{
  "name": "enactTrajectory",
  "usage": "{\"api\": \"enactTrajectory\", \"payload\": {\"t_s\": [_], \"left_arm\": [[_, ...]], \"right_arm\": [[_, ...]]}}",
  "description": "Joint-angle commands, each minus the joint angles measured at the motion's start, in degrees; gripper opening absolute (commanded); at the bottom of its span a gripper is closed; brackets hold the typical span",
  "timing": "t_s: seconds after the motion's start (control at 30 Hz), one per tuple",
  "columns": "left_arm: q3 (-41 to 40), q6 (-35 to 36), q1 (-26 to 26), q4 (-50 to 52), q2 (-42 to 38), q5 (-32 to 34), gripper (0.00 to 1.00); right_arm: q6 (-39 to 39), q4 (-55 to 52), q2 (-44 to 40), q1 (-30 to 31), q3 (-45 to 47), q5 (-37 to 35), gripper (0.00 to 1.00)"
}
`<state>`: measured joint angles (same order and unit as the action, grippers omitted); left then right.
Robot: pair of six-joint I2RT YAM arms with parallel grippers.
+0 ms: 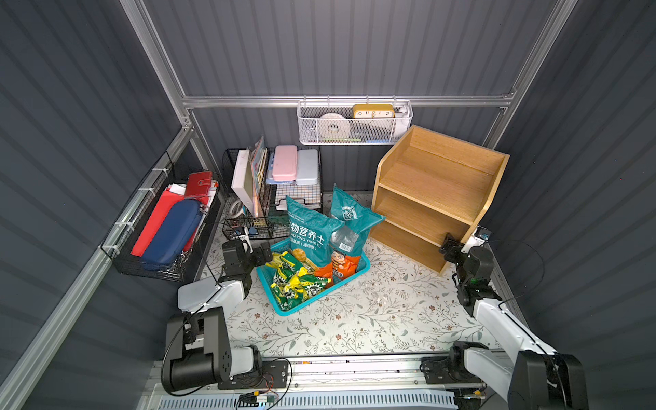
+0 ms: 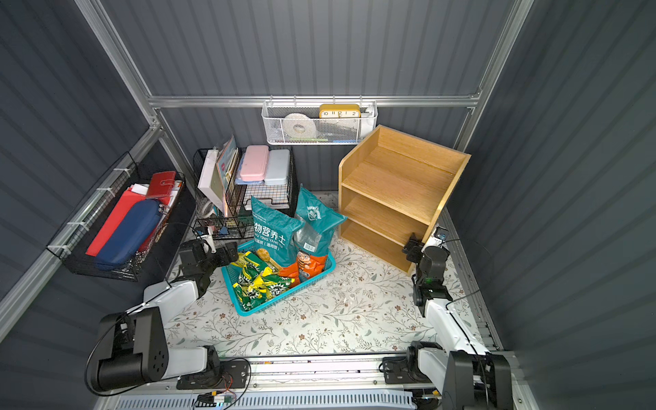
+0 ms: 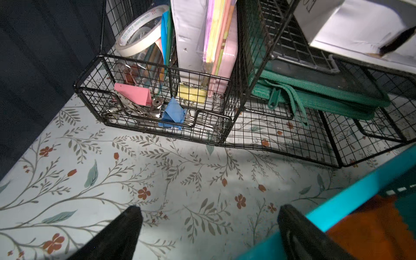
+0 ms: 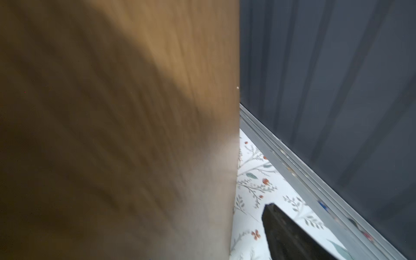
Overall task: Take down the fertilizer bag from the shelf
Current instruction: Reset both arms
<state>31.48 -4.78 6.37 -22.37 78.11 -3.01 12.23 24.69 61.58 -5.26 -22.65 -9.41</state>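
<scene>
Beside the shelf: the right claw (image 1: 448, 245) sits low at the front edge of the right side panel of the shelf (image 1: 436, 184).
Right claw state: the wrist view shows one finger (image 4: 283, 227), clear of the blurred wood and far out to the side. The other finger is hidden by the panel. The jaws read as wide, with nothing held.
Fertilizer bags: two teal bags stand off the shelf, leaning on each other, with their lower ends at the far end of the basket (image 1: 319, 297). One bag (image 1: 309, 230) shows its printed front. The other (image 1: 349, 216) shows a barcode, and its corner reaches close to the shelf's left panel.
Basket: teal, set at an angle mid-worktop (image 1: 355, 319). It also holds green-yellow packets (image 1: 298, 284) and an orange packet (image 1: 339, 268).
Left claw: the left claw (image 1: 262, 250) hovers just over the worktop at the basket's left corner, in front of the wire rack (image 1: 269, 213).
Left claw state: jaws wide and holding nothing. In the wrist view one finger (image 3: 292, 225) lies right against the basket rim.
Back wall: a white mesh basket (image 1: 355, 124) hangs on the rail, holding a yellow clock (image 1: 372, 110).
</scene>
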Motion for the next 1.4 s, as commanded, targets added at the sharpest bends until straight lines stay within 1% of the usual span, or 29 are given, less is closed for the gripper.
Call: {"api": "enactTrajectory", "payload": {"t_s": [0.0, 0.03, 0.1, 0.13, 0.17, 0.2, 0.23, 0.3, 0.33, 0.37, 0.4, 0.43, 0.47, 0.5, 0.53, 0.57, 0.6, 0.63, 0.7, 0.73, 0.8, 0.87, 1.37], "left_arm": [[-2.50, 3.17, -0.20, -2.32, 3.81, -0.46, 0.99], [-2.84, 3.11, -0.30, -3.97, 5.07, -0.74, 0.99], [-3.43, 2.86, -0.42, -7.42, 8.09, -0.79, 0.99], [-3.15, 2.95, -0.71, -9.18, 9.45, 0.11, 0.99], [-2.18, 2.50, -0.89, -8.34, 10.03, 0.51, 0.99], [-2.55, 2.62, -1.15, -10.84, 10.79, 1.08, 0.99], [-2.83, 2.59, -1.26, -13.05, 11.47, 1.49, 0.99], [-2.79, 0.37, -1.27, -16.18, 13.85, 1.97, 0.99], [-3.85, 0.59, -1.36, -20.24, 15.83, 1.45, 0.99], [-4.15, 2.56, -2.20, -22.45, 17.43, 1.56, 0.99], [-4.18, 3.53, -3.76, -23.63, 18.82, 2.59, 0.99], [-4.62, 5.81, -5.04, -27.53, 20.54, 4.30, 0.99], [-4.04, 4.99, -5.92, -24.37, 19.08, 4.26, 0.99], [-4.48, 4.94, -6.10, -25.41, 19.19, 4.38, 1.00], [-5.27, 5.80, -6.11, -29.05, 20.07, 4.51, 0.99], [-4.42, 5.30, -6.19, -25.97, 19.40, 3.66, 0.99], [-3.76, 5.36, -6.15, -24.44, 19.34, 3.12, 0.99], [-4.18, 5.28, -6.19, -27.01, 20.03, 3.18, 0.99], [-3.81, 5.18, -6.20, -24.62, 19.25, 3.42, 0.99], [-4.12, 5.24, -6.20, -26.13, 19.73, 3.52, 0.99], [-3.90, 5.25, -6.19, -24.97, 19.31, 3.44, 0.99], [-4.06, 5.33, -6.17, -25.68, 19.54, 3.58, 0.99], [-3.89, 5.31, -6.19, -25.27, 19.45, 3.11, 0.99]], "right_arm": [[-9.41, -0.80, 4.27, 1.30, 1.77, 11.93, 0.92], [-9.97, 0.27, 4.80, 1.35, 1.82, 13.58, 0.92], [-10.55, 3.49, 6.00, 1.39, 2.21, 14.41, 0.96], [-11.09, 5.49, 6.88, 1.52, 2.39, 14.02, 0.97], [-12.16, 7.63, 7.44, 1.69, 2.60, 13.52, 0.98], [-12.94, 9.41, 9.35, 1.92, 2.62, 12.64, 0.99], [-12.84, 11.17, 10.56, 2.16, 2.49, 11.91, 0.99], [-12.07, 14.81, 13.48, 2.13, 2.04, 12.65, 0.99], [-11.35, 15.26, 15.25, 2.16, 0.78, 13.49, 0.99], [-10.54, 16.59, 17.27, 2.37, 0.22, 14.71, 0.99], [-11.27, 18.88, 19.84, 2.80, -0.28, 15.26, 0.99], [-12.20, 19.89, 22.26, 3.32, -0.54, 15.23, 0.99], [-12.75, 22.35, 25.03, 3.83, -0.36, 14.69, 0.99], [-11.60, 27.51, 27.06, 3.78, 0.71, 13.15, 0.99], [-10.82, 33.59, 28.73, 3.62, 2.26, 11.67, 0.99], [-10.48, 33.77, 28.28, 3.42, 2.74, 11.65, 0.99], [-10.38, 30.94, 27.04, 3.41, 2.43, 11.53, 0.99], [-10.47, 27.27, 25.78, 3.41, 1.63, 11.90, 0.99], [-10.42, 21.93, 25.15, 3.50, -0.39, 11.20, 0.99], [-10.15, 22.65, 26.11, 3.50, -0.99, 10.63, 0.99], [-10.72, 27.77, 27.14, 3.58, 0.78, 10.45, 0.99], [-10.31, 29.71, 28.13, 3.59, 0.86, 10.15, 0.99], [-10.08, 26.51, 27.15, 3.59, 0.14, 9.75, 0.99]]}}
